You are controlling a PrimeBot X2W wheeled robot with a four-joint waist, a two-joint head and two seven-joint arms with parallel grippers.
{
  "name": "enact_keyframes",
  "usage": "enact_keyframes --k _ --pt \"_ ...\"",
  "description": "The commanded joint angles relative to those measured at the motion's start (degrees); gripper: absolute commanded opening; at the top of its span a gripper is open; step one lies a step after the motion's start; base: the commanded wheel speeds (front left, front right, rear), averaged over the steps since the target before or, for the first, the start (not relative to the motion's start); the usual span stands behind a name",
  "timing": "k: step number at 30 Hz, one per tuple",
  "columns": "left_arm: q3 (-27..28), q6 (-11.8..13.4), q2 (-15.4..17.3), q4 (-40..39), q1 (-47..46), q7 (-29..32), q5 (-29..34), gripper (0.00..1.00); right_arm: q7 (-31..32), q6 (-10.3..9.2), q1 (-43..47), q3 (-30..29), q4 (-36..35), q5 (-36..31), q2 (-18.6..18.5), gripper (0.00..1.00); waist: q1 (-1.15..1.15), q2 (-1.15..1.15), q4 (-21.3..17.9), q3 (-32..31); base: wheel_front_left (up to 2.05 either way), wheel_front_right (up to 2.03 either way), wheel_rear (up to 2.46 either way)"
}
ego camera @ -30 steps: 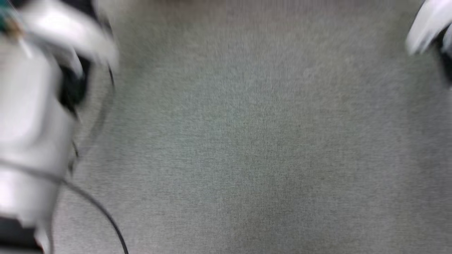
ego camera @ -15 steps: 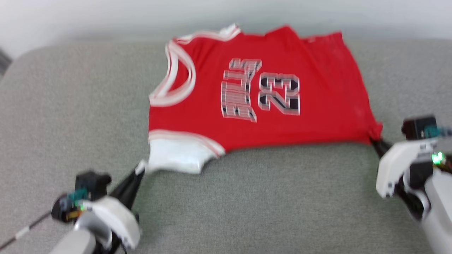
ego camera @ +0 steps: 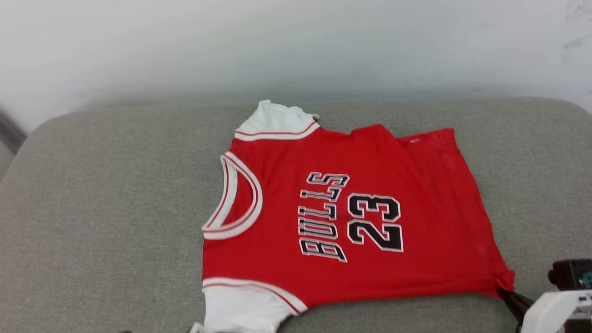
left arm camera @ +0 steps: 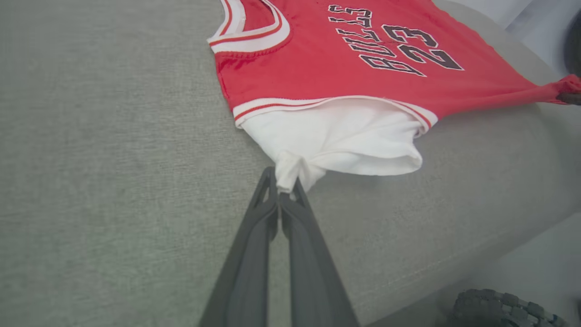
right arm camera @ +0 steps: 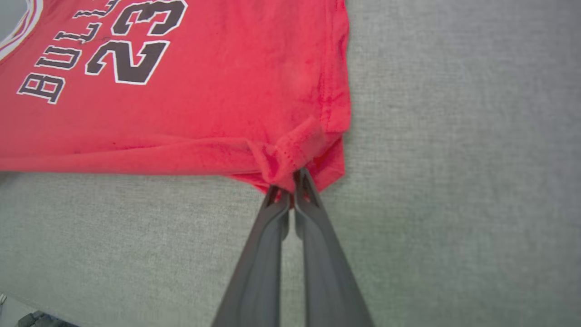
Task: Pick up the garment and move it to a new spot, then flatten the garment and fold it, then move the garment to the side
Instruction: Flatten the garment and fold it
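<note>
Now the head camera is looking higher, so the wall (ego camera: 277,46) is showing. The red shirt (ego camera: 351,208) is lying flat on the grey cushion (ego camera: 115,208), print up. The left gripper (left arm camera: 283,193) is pinching its near white sleeve (left arm camera: 336,141) tight; the right gripper (right arm camera: 290,190) is pinching its near right corner (right arm camera: 290,159).

You have bare grey cushion (ego camera: 101,194) open on the left of the garment (ego camera: 434,194) and a narrower strip on its right, but the pale wall (ego camera: 277,46) (close behind the far edge) blocks reach beyond.
</note>
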Motion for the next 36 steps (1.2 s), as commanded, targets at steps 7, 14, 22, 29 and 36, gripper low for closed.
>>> enact_keyframes --k 7,14,22,29,36 --pt "0.2 2.5 2.5 -8.6 8.1 1.2 -2.0 0.0 3.8 -0.08 10.3 -6.6 -10.7 -2.2 1.4 0.0 0.02 0.0 -1.0 -0.5 0.0 0.0 0.0" --pt "1.4 3.4 1.0 -12.2 5.6 -1.7 -0.8 0.0 6.0 -0.06 11.9 -9.5 -17.4 -2.1 5.0 0.0 0.02 0.0 -1.7 -0.3 0.0 0.0 0.0" --pt "3.8 3.2 1.2 -14.3 -1.4 -3.9 1.5 0.0 8.4 -0.06 7.9 -11.8 -20.8 -3.1 5.2 0.0 0.02 0.0 -2.2 2.0 0.0 0.0 0.0" --pt "4.1 1.4 0.9 -10.9 -10.8 -1.8 2.4 0.0 12.6 -0.06 0.9 -12.1 -20.2 -7.5 4.7 0.0 0.02 0.0 -2.2 8.1 0.0 0.0 0.0" --pt "3.2 -0.6 0.4 -3.6 -18.7 -0.1 3.4 0.0 16.4 -0.06 -6.5 -9.8 -17.1 -11.5 3.9 0.0 0.02 0.0 -2.0 13.5 0.0 0.0 0.0"
